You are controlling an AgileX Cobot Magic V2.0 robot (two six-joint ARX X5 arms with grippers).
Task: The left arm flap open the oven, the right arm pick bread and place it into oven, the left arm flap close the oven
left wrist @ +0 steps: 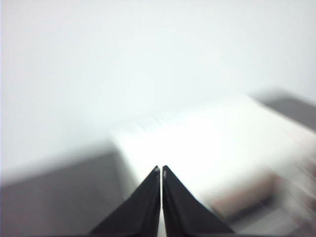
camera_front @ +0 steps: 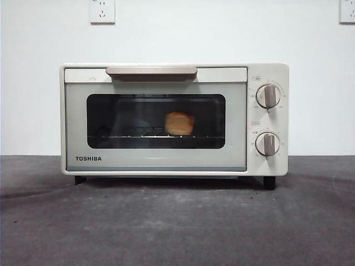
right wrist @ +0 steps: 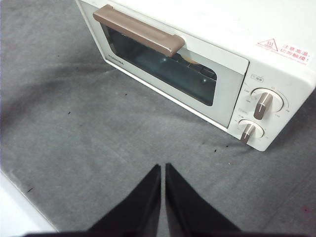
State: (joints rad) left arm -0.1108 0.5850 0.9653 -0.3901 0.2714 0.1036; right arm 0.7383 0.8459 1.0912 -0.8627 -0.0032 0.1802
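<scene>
- Front view: nearest us we see the dark grey tabletop (camera_front: 177, 227), bare in the foreground.
- Behind it we note the oven (camera_front: 174, 119), cream-white, square to the camera, its door shut and upright; the beige bar handle (camera_front: 151, 72) runs along the door's top edge.
- Through the dark glass window we make out the bread (camera_front: 179, 123), golden-brown, sitting on the wire rack (camera_front: 138, 136) slightly right of the window's middle.
- Two round knobs (camera_front: 268, 96) stack on the oven's right panel. Wall sockets (camera_front: 102, 10) show high on the white wall. We see no arm in this view.
- Left wrist view: nearest are the left gripper (left wrist: 161, 170) jaws, tips pressed almost together with only a hairline slit, nothing between them.
- The picture is heavily blurred; beyond the tips we read a pale boxy mass that looks like the oven's top (left wrist: 197, 143). It lies past the jaws and apart from them; we cannot tell more. The bread does not show here.
- Right wrist view: nearest are the right gripper (right wrist: 163, 170) jaws, drawn close with a thin gap, gripping nothing, over the grey table.
- The oven (right wrist: 207, 54) stands well apart from these tips, door closed, handle (right wrist: 139, 29) and both knobs (right wrist: 262, 104) visible.
- A sliver of something pale brown shows behind the glass; we cannot tell whether it is the bread.
</scene>
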